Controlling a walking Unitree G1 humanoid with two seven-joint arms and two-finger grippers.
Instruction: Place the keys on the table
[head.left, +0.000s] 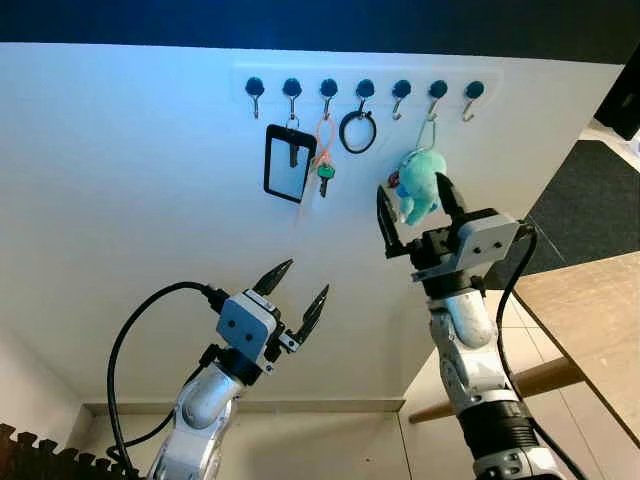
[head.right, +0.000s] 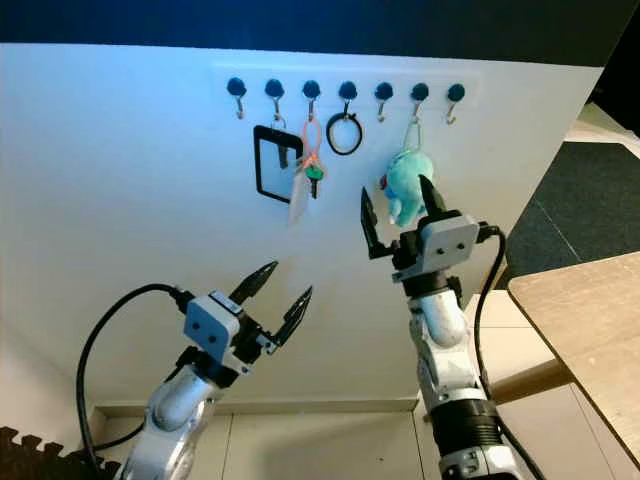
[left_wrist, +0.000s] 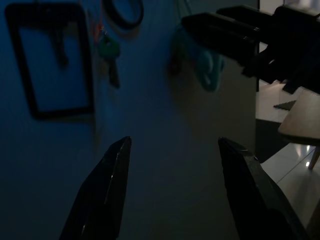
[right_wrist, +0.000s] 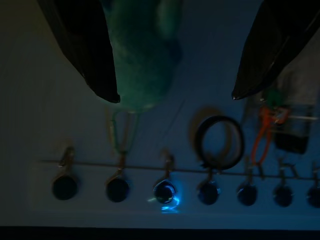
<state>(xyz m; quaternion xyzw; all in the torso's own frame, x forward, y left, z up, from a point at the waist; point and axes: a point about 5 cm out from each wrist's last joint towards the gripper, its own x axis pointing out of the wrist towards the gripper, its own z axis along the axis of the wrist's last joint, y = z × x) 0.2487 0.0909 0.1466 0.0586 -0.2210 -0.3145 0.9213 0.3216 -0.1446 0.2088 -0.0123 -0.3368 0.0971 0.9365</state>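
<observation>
The keys (head.left: 325, 178), one with a green head, hang on an orange loop from the third hook of a wall rail (head.left: 365, 88). Raised in front of the wall, my right gripper (head.left: 412, 187) is open, its fingers either side of a teal plush toy (head.left: 418, 180) hanging three hooks right of the keys. In the right wrist view the plush (right_wrist: 142, 55) sits close to one finger and the keys (right_wrist: 272, 100) lie outside the other. My left gripper (head.left: 306, 277) is open and empty, well below the keys (left_wrist: 109, 52).
A black-framed card holder (head.left: 289, 163) hangs left of the keys, and a black ring (head.left: 357, 131) hangs just right of them. A wooden table (head.left: 590, 310) stands at the lower right, with a dark mat (head.left: 590, 190) behind it. Pale tiled floor lies below the wall.
</observation>
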